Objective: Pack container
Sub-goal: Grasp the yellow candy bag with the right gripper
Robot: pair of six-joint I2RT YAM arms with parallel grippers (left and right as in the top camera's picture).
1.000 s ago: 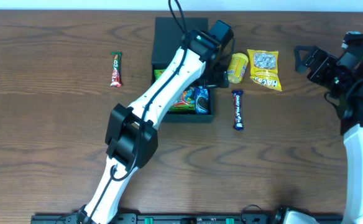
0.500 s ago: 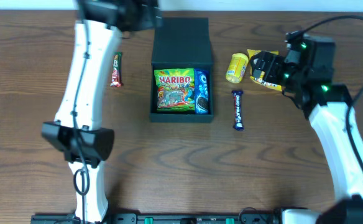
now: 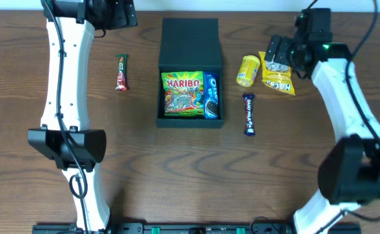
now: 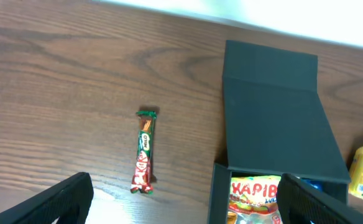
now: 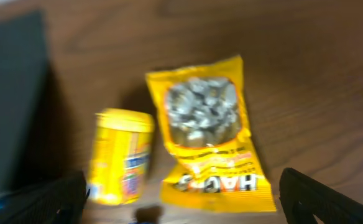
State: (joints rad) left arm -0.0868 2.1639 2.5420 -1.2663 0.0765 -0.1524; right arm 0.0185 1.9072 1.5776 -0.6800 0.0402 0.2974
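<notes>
The container (image 3: 190,45) is a dark box in the middle of the table, its flap lid open toward the back. Inside lie a Haribo bag (image 3: 182,94) and a blue Oreo packet (image 3: 211,96). My left gripper (image 3: 115,13) is open and empty, high at the back left; its wrist view shows the container (image 4: 275,124) and a red-green bar (image 4: 144,151) between its jaws (image 4: 188,205). My right gripper (image 3: 281,52) is open and empty above a yellow snack bag (image 3: 278,77) and a yellow can (image 3: 248,70). Its jaws (image 5: 184,205) frame the bag (image 5: 206,137) and the can (image 5: 120,155).
The red-green bar (image 3: 121,72) lies left of the container. A purple Dairy Milk bar (image 3: 248,114) lies right of the container's front corner. The container's dark side (image 5: 13,93) shows at the left of the right wrist view.
My left arm has swung off the container to the back left. My right arm has moved left and now hangs over the yellow bag and can.
</notes>
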